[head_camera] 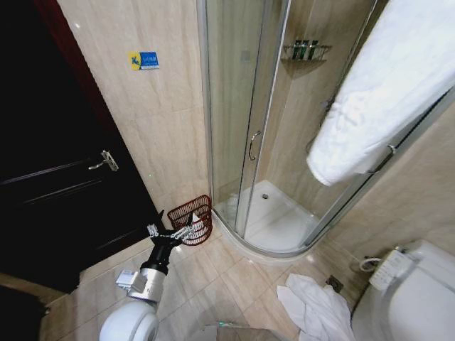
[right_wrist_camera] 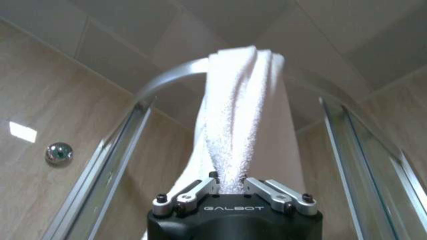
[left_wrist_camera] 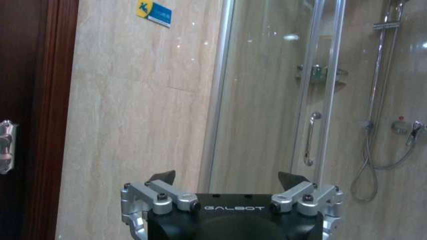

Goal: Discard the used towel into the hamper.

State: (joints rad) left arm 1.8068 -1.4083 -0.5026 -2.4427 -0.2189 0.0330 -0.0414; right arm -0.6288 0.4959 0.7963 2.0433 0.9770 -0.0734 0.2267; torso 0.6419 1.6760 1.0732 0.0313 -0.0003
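Bathroom scene, ordered from near to far. Nearest the head camera, the left arm extends forward over the tiled floor point(head_camera: 234, 277), ending in the left gripper point(head_camera: 174, 233), whose fingers are spread apart with nothing between them; the left wrist view confirms both fingertips point(left_wrist_camera: 162, 176) standing well apart against the beige wall. A crumpled white cloth point(head_camera: 316, 309) lies on the floor just beside the toilet point(head_camera: 409, 298) at lower right. Beyond the left gripper, the hamper point(head_camera: 193, 219), a reddish-brown openwork basket, sits on the floor tipped so that its open mouth faces the camera, wedged in the corner between the tiled wall and the curved base of the shower enclosure point(head_camera: 242, 142). The dark door point(head_camera: 57, 192) with its metal handle stands to the left. In the right wrist view, the right gripper point(right_wrist_camera: 233, 188) is closed, pinching the towel point(right_wrist_camera: 237, 125), which hangs draped over the curved top rail point(right_wrist_camera: 167, 75) of the enclosure. The head view shows the same towel point(head_camera: 384, 92) hanging high at upper right. Farthest back, a wire shelf point(head_camera: 306, 51) holding bottles is mounted inside the shower.
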